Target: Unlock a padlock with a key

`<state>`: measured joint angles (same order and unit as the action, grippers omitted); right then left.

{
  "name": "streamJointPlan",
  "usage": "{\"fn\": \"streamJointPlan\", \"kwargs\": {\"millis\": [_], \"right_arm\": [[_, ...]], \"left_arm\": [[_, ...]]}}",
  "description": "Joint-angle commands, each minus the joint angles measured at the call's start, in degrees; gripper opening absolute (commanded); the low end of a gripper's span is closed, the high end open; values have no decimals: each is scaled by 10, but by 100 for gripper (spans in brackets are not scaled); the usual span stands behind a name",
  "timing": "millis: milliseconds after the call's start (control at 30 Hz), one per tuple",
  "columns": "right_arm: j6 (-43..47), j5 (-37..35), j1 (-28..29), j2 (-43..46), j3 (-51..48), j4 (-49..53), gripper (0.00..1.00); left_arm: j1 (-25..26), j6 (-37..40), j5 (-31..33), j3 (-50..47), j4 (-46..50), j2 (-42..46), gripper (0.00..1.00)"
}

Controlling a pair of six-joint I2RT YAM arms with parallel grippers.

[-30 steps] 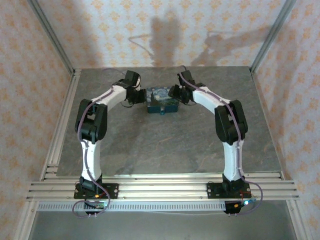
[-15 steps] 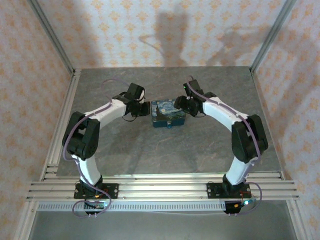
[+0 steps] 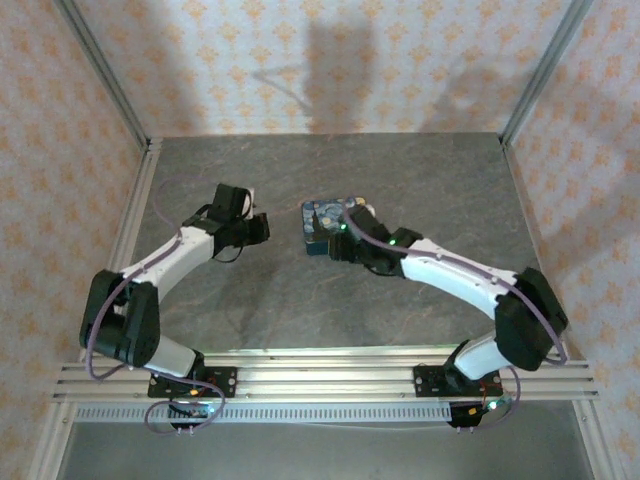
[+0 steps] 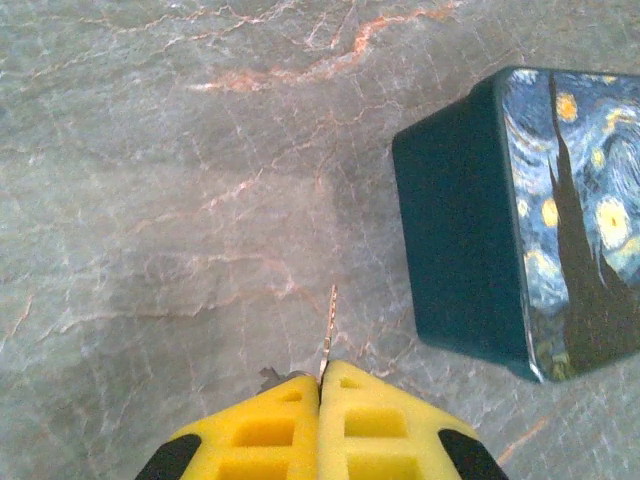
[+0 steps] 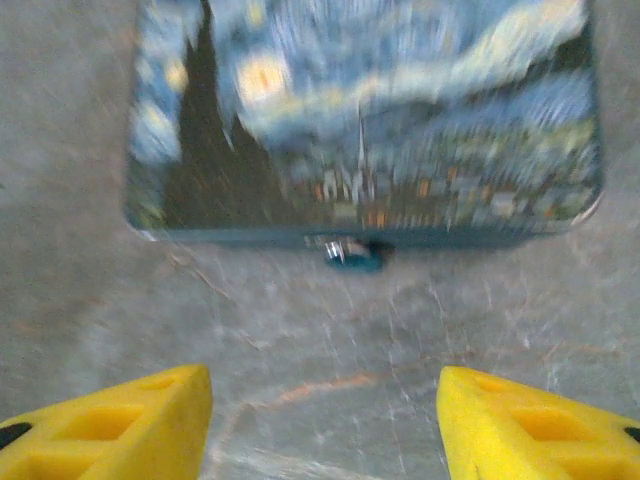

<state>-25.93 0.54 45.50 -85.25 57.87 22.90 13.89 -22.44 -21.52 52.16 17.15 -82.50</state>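
Dark blue box (image 4: 560, 200) with swirling starry print, grey marbled table (image 4: 150, 200) veined orange, yellow fingers (image 4: 265, 440), silvery key (image 4: 328, 325)

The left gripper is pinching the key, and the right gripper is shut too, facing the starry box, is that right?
Not quite: the right gripper is open, its jaws spread wide in the right wrist view, facing the starry box. The left gripper does pinch the key.
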Motion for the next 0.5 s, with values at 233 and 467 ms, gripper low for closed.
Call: {"fn": "streamJointPlan", "kwargs": {"millis": [233,467], "right_arm": [[-5,-83,6,-142,47,-78,57],[1,-86,6,-204,101,-73,57]], "left_arm": [[2,15,36,-59,0,82,0],[2,18,45,-82,-8,81,0]]}}
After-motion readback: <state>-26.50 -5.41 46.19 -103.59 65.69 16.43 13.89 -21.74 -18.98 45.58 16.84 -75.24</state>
